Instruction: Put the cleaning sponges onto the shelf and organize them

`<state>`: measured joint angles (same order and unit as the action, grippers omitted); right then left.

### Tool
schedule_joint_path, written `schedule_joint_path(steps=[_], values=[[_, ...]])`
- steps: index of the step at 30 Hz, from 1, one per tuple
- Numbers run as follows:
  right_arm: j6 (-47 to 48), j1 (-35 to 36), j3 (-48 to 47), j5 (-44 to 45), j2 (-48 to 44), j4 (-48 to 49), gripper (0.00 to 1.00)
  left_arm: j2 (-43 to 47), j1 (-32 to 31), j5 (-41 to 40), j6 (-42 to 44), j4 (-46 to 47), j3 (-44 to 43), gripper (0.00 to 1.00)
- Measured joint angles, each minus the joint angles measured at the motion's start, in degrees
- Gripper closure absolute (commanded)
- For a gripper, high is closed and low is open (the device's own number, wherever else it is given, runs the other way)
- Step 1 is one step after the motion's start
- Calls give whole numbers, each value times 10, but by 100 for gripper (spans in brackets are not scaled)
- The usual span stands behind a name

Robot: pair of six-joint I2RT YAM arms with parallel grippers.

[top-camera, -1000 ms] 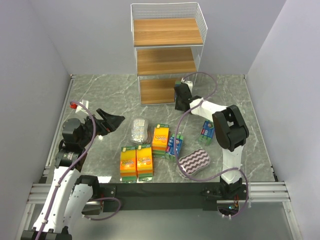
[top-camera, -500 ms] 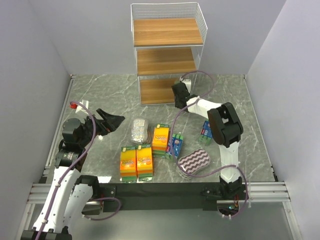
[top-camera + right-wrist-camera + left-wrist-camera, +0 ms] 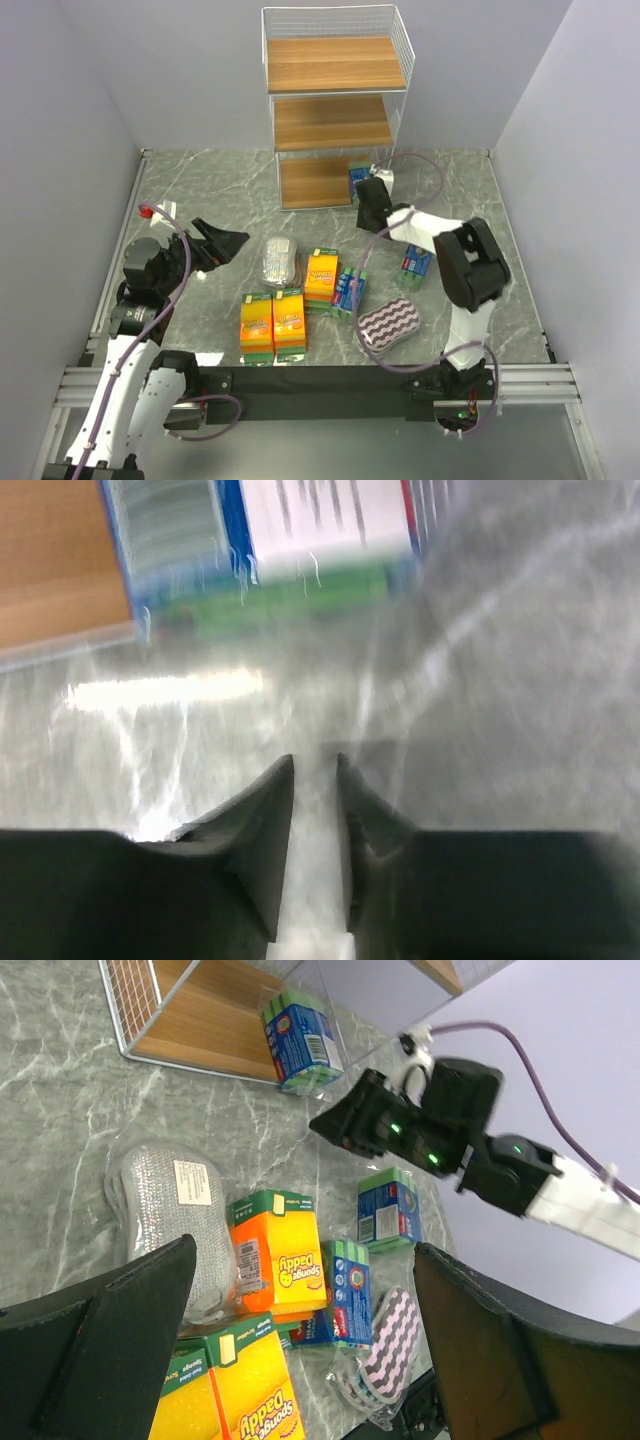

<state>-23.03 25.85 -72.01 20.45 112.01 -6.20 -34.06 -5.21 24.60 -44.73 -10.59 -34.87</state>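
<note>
The shelf [image 3: 335, 65] stands at the back; its bottom tier shows in the left wrist view [image 3: 205, 1020]. One blue-green pack [image 3: 358, 178] stands at that tier's right front corner, also in the left wrist view [image 3: 300, 1040] and the right wrist view [image 3: 300, 540]. My right gripper [image 3: 372, 203] is just in front of it, apart from it, fingers nearly together and empty [image 3: 315, 770]. My left gripper [image 3: 225, 243] is wide open and empty over the table's left [image 3: 300, 1360]. On the table lie the silvery pack [image 3: 277, 260], three orange-yellow packs [image 3: 321, 275] [image 3: 257, 325] [image 3: 290, 322], two blue-green packs [image 3: 349, 290] [image 3: 415, 262] and the purple-white pack [image 3: 388, 325].
The shelf's middle tier [image 3: 333, 122] and top tier hold nothing. White walls close in the marble table [image 3: 200, 190] on three sides. A black rail [image 3: 320, 378] runs along the near edge. The right arm's cable [image 3: 420, 165] loops beside the shelf.
My right gripper has drawn back from the shelf, toward the right and nearer. The blue-green pack now shows clear of it at the bottom tier's corner. The left arm has not moved.
</note>
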Motion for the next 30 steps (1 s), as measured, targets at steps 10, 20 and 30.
schedule_joint_path(steps=[10,20,30], values=[[-69,33,139,50,-220,-40,19,-3,0,6,-10,19,18,3],[-258,29,205,227,-270,-247,13,-20,0,21,-25,46,28,4],[-300,21,217,258,-277,-272,13,-13,0,25,-27,47,28,3]])
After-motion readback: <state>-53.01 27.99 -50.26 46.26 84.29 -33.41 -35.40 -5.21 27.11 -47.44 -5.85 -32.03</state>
